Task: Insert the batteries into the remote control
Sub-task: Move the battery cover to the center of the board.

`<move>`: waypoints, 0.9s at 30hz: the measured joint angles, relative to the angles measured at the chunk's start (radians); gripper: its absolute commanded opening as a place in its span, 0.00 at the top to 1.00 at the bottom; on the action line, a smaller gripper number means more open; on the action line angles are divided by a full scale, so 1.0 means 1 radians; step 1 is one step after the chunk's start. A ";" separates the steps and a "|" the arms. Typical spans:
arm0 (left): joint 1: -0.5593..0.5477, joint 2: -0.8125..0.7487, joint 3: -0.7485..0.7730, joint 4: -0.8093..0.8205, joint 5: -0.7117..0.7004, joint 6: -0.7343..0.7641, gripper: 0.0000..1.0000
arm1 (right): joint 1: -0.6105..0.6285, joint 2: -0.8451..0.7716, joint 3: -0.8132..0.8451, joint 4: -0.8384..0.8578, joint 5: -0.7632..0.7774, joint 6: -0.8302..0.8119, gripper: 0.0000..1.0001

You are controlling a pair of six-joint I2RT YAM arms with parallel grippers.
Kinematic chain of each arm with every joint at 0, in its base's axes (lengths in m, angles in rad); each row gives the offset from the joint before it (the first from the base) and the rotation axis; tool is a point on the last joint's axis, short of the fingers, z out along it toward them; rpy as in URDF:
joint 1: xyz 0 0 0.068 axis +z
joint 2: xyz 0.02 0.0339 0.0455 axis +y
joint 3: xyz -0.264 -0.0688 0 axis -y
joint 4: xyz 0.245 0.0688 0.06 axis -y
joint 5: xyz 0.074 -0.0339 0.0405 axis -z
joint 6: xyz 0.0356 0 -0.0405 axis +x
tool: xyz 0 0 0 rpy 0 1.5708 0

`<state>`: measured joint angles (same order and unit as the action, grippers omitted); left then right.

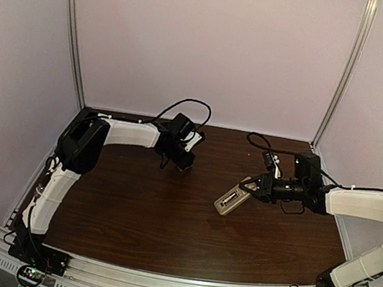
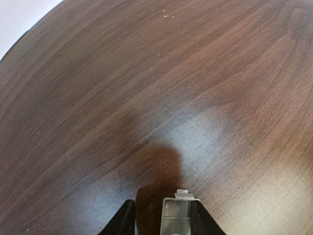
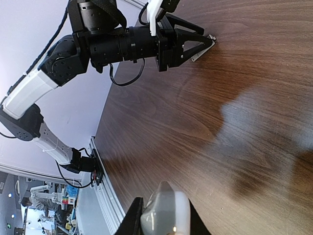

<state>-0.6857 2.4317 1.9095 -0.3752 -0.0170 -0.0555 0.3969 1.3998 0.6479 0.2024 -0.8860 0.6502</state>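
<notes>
My right gripper (image 1: 248, 189) is shut on one end of the white remote control (image 1: 230, 199), which it holds tilted above the middle of the table, a dark slot showing on its upper face. In the right wrist view the remote's end (image 3: 166, 210) fills the gripper (image 3: 162, 201). My left gripper (image 1: 183, 161) is low at the back centre. In its wrist view a small greyish-white cover with a tab (image 2: 178, 213) lies against the right finger, with a gap to the left finger (image 2: 123, 220). A battery is in view in the slot.
The dark wood table (image 1: 165, 219) has metal rails along its near edge (image 1: 176, 283). Pale walls with corner posts stand behind and at the sides. The right wrist view shows the left gripper (image 3: 208, 43) touching down at the table with the cover at its tip.
</notes>
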 measured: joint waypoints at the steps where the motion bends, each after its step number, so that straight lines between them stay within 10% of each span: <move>1: 0.000 0.002 0.000 0.000 0.001 -0.001 0.68 | 0.000 0.003 0.000 0.001 0.000 0.000 1.00; 9: 0.003 -0.023 -0.049 0.019 0.041 -0.006 0.82 | 0.004 0.025 -0.010 0.019 0.000 0.004 1.00; 21: 0.005 -0.401 -0.609 0.044 0.119 -0.094 0.85 | 0.097 0.068 -0.035 0.126 0.023 0.066 1.00; 27: 0.001 -0.569 -0.825 0.059 0.141 -0.137 0.51 | 0.174 0.095 -0.068 0.226 0.077 0.141 1.00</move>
<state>-0.6849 1.8626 1.0843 -0.3164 0.1238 -0.1921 0.5713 1.4944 0.5797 0.4286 -0.8085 0.7910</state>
